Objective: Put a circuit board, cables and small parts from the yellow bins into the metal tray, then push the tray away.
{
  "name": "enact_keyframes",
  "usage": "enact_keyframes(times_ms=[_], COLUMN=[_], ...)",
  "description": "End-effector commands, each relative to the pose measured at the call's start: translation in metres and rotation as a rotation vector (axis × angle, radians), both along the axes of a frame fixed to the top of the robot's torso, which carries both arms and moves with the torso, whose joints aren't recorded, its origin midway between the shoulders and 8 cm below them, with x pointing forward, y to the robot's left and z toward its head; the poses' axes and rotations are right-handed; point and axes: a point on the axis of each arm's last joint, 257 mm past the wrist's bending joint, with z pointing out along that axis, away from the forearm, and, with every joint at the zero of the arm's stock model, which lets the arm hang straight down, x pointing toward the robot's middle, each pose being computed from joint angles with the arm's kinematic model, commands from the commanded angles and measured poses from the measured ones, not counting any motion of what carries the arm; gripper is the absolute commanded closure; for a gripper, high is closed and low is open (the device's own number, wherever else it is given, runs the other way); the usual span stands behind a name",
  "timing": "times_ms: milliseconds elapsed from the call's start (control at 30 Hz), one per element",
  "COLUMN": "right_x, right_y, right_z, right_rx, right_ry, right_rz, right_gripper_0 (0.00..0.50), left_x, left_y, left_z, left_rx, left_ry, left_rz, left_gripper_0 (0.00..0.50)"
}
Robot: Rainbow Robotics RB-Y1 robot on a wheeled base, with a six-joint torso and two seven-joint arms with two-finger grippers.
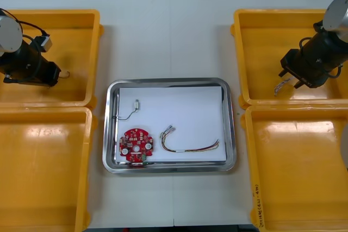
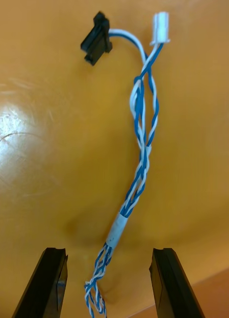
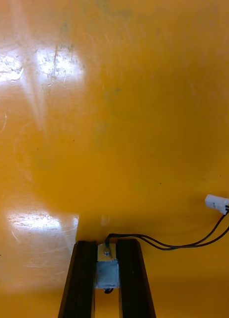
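In the far left yellow bin (image 1: pixel 81 25) my left gripper (image 1: pixel 57 74) (image 3: pixel 107 290) is shut on a small metal part (image 3: pixel 107 273). A black cable (image 3: pixel 164 244) trails from that part to a white plug (image 3: pixel 216 202). Over the far right yellow bin (image 1: pixel 255 25) my right gripper (image 1: pixel 288 81) (image 2: pixel 108 283) is open. A twisted blue and white cable (image 2: pixel 139 149) (image 1: pixel 281 86) lies on the bin floor, its lower end between the fingers. The metal tray (image 1: pixel 110 134), white inside, holds a round red circuit board (image 1: pixel 136 145), a red and yellow cable (image 1: pixel 187 146) and a small metal part with a black cable (image 1: pixel 136 105).
Two more yellow bins sit at the near left (image 1: pixel 43 188) and the near right (image 1: pixel 293 188). Bare table (image 1: pixel 168 36) lies beyond the tray, between the far bins. Shoes show past the table's far edge.
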Motion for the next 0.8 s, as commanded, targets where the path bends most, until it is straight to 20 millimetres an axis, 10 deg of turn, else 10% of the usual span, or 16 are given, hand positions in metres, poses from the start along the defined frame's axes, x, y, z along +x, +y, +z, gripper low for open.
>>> enact_keyframes(times_ms=[33, 767, 800], right_x=[0.015, 0.006, 0.006], right_y=[0.006, 0.004, 0.004], right_z=[0.013, -0.025, -0.025], right_rx=[-0.024, -0.075, -0.075], right_ry=[-0.049, -0.026, -0.026], right_rz=[-0.028, -0.024, -0.024], right_gripper_0=[0.009, 0.011, 0.118], left_x=[0.001, -0.024, -0.029], left_y=[-0.019, -0.042, -0.043], left_z=[0.005, 0.154, 0.156], left_rx=[-0.059, -0.136, -0.129], left_ry=[-0.009, -0.106, -0.099], left_rz=[-0.002, 0.069, 0.074], left_gripper_0=[0.5, 0.5, 0.5])
